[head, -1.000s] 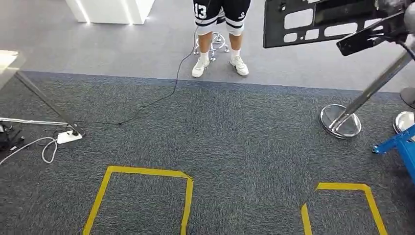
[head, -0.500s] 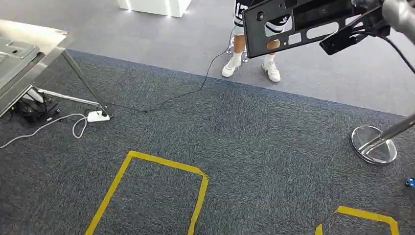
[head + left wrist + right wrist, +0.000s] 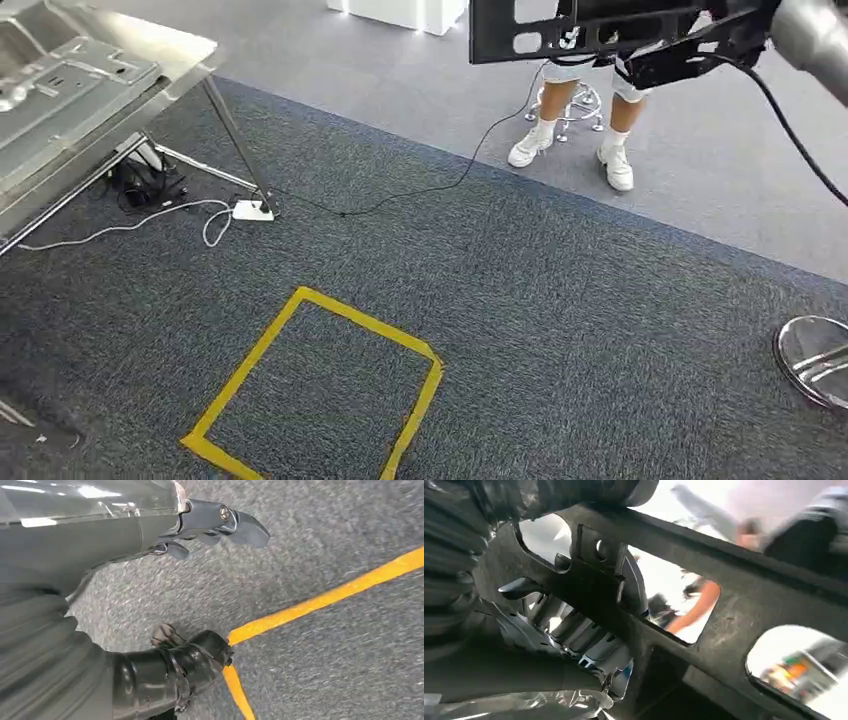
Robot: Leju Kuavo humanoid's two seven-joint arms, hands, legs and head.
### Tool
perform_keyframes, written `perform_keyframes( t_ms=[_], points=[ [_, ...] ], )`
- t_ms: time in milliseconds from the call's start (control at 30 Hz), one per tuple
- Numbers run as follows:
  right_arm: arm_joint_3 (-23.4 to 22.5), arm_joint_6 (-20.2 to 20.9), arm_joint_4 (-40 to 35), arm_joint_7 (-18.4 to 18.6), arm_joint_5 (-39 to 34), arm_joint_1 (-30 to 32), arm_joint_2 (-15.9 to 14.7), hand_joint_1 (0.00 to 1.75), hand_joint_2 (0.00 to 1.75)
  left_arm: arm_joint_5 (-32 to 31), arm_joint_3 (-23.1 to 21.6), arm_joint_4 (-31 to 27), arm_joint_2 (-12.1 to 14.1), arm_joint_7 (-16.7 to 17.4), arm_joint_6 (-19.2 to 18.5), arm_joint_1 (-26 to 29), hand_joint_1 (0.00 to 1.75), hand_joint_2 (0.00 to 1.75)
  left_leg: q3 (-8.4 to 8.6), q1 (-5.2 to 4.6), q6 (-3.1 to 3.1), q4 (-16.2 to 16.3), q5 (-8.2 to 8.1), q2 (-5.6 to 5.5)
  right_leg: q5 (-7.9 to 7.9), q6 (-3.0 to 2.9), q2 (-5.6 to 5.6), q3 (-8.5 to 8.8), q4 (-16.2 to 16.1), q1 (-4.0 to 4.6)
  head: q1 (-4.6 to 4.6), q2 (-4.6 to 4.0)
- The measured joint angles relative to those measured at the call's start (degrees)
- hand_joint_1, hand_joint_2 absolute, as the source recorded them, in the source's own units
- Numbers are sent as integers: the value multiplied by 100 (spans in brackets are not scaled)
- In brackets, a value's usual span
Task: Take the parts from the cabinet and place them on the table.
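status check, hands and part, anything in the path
Right hand holds black slotted panel. Left hand empty, fingers apart. Metal table ahead-left; person, black cable on carpet.

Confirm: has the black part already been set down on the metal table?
No, the black part is held up by the right hand, away from the metal table.

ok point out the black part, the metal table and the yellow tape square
black part [image 3: 520, 30], head view, perforated left end
metal table [image 3: 150, 55], head view, top near the corner
yellow tape square [image 3: 262, 350], head view, left strip

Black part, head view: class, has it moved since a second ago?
Yes. The black part has swung left with the turning robot, away from the chrome stand base, toward the steel table.
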Motion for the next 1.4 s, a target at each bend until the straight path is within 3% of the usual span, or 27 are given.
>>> perform_keyframes(
  t_ms=[67, 100, 133, 267, 300, 367, 433, 467, 500, 567, 600, 633, 667, 767, 800, 833, 867, 967, 1033, 1067, 1100, 1133, 1167, 1267, 1300, 1367, 1400],
  points=[
    [-2, -41, -2, 24, -32, 41, -44, 175, 175, -2, 4, 0, 0, -9, 0, 7, 0, 175, 558, -123, 118, -906, 436, 54, -24, -29, -132, 52, -1, 24, 0, 0],
    [-4, -50, -2, 26, -43, 44, -59, 175, 175, -4, 9, 0, 13, -11, 0, 7, 0, 175, 867, -219, 205, -1427, 618, 205, -44, -37, -202, 92, -12, 25, 0, -2],
    [-4, -59, 0, 35, -45, 48, -96, 175, 175, -4, 13, 0, 35, -11, 0, 4, 0, 175, 1018, -322, 288, -1617, 488, 479, -47, -38, -272, 117, -48, 30, 0, 0],
    [-15, -87, -13, 98, -98, 102, -173, 175, 175, -39, 35, 0, 52, -24, 4, 6, 0, 175, 1086, -335, 375, -1897, 575, 279, -4, 17, -513, 164, -139, 39, -2, 0],
    [-33, -102, -39, 133, -105, 114, -203, 175, 175, -59, 50, 0, 42, -26, 4, 36, 0, 175, 1220, -250, 335, -2074, 655, 254, -76, 30, -414, 148, -120, 31, 4, -2],
    [-33, -157, -55, 184, -115, 66, -269, 175, 175, -92, 68, 0, 31, -35, 4, 16, 0, 175, 1238, -234, 352, -2118, 698, 162, -377, 58, 114, -53, 378, 14, -7, 0],
    [-33, -192, -66, 240, -85, 49, -367, 175, 175, -122, 98, 0, 22, -35, 0, -9, 0, 175, 1236, -204, 350, -2101, 697, 1, -720, 128, 240, -459, 1243, -24, -7, -2],
    [-33, -240, -81, 243, 6, 56, -411, 175, 175, -136, 107, 0, 13, -33, 0, -22, 0, 175, 1232, -190, 344, -2069, 691, -84, -740, 161, 238, -587, 1483, -48, -7, -2],
    [-33, -311, -105, 251, 95, 64, -439, 175, 175, -144, 111, 0, 9, -26, 0, -22, 0, 175, 1224, -161, 321, -2028, 673, -178, -616, 196, 238, -585, 1432, -81, -7, -2],
    [-41, -774, -225, 347, 460, 107, -476, 175, 175, -203, 120, 0, -4, -4, 2, -15, 0, 175, 1204, -98, 243, -1882, 594, -361, -66, 287, 285, -197, 599, -160, -7, -2],
    [-61, -984, -278, 402, 670, 153, -503, 175, 175, -227, 131, 0, -9, 4, 4, -8, 0, 175, 1169, -76, 193, -1774, 532, -439, 100, 344, 454, 16, 92, -231, -4, 0],
    [-126, -1186, -317, 457, 913, 249, -576, 175, 175, -247, 149, -2, 9, 9, 11, -1, 0, 175, 1058, -67, 149, -1726, 504, -507, -76, 390, 846, 56, 116, -267, 2, -2],
    [-173, -1254, -398, 481, 1083, 295, -579, 175, 175, -262, 162, -2, 11, 20, 20, -32, 0, 175, 978, -65, 130, -1574, 499, -572, -61, 317, 886, 62, 32, -268, -24, 0],
    [-306, -1256, -639, 474, 1316, 575, -594, 175, 175, -302, 166, -2, -9, 22, 20, 1, 0, 175, 873, -13, 33, -1619, 577, -803, -42, 196, 633, 31, 66, -198, -20, 0],
    [-356, -1230, -715, 452, 1424, 610, -581, 175, 175, -306, 168, 0, -11, 22, 22, 3, 0, 175, 836, -13, 11, -1580, 526, -650, -17, 131, 539, 42, 26, -223, -26, 0],
    [-416, -1197, -776, 437, 1518, 638, -561, 175, 175, -317, 177, -2, -26, 17, 24, 1, 0, 175, 789, -50, -40, -1436, 410, -322, -14, 92, 467, 63, 1, -213, -44, 0],
    [-511, -1160, -824, 424, 1631, 648, -559, 175, 175, -323, 201, -2, -26, 9, 22, -12, 0, 175, 625, -25, -82, -1099, 203, -122, -5, 60, 384, 68, -16, -199, -52, 0],
    [-789, -1079, -931, 391, 1893, 669, -557, 175, 175, -358, 247, 0, -44, 9, 22, -31, 0, 175, 67, 30, -109, 67, -230, -12, -13, 49, 98, 64, -17, -156, -55, 0],
    [-881, -1056, -1001, 376, 1919, 703, -544, 175, 175, -363, 256, -2, -57, 9, 22, -23, 0, 175, 204, 35, -86, -205, 29, -7, -30, 42, -50, 83, -16, -140, -52, -2],
    [-918, -1042, -1036, 365, 1933, 713, -533, 175, 175, -365, 258, -2, -59, 9, 22, -22, 0, 175, 488, 26, -61, -713, 311, 24, -48, 46, -128, 111, -16, -130, -52, 0],
    [-966, -1029, -1069, 352, 1956, 714, -527, 175, 175, -369, 262, -2, -59, 7, 22, -21, 0, 175, 792, -5, -18, -1278, 567, 149, -67, 49, -203, 144, -18, -124, -52, 0],
    [-1014, -1018, -1093, 347, 1974, 716, -524, 175, 175, -374, 271, -2, -48, 7, 22, -27, 0, 175, 965, -93, 30, -1623, 532, 476, -75, 51, -277, 166, -46, -126, -50, -2],
    [-1071, -992, -1095, 347, 1996, 706, -527, 175, 175, -376, 278, -2, -44, 4, 17, -29, 0, 175, 1018, -159, 71, -1683, 511, 566, -73, 72, -337, 168, -51, -91, -55, 0],
    [-1137, -898, -1158, 339, 2112, 728, -498, 175, 175, -407, 295, -2, -39, 4, 9, -23, 0, 175, 1020, -175, 109, -1760, 530, 363, -79, 131, -544, 257, -124, -89, -48, 0],
    [-1149, -889, -1193, 339, 2131, 737, -478, 175, 175, -409, 302, -2, -28, 7, 9, -13, 0, 175, 1146, -101, 156, -1904, 589, 291, -139, 180, -543, 264, -117, -89, -46, 0],
    [-1237, -863, -1202, 339, 2177, 711, -481, 175, 175, -411, 306, -2, -42, 4, 9, -11, 0, 175, 1195, -101, 188, -1959, 617, 193, -401, 150, 28, 102, 316, -112, -44, 0],
    [-1283, -828, -1202, 334, 2219, 704, -483, 175, 175, -422, 310, -2, -42, 4, 4, -40, 0, 175, 1189, -97, 195, -1957, 620, 132, -610, 145, 159, -121, 763, -97, -41, 0]
  ],
)
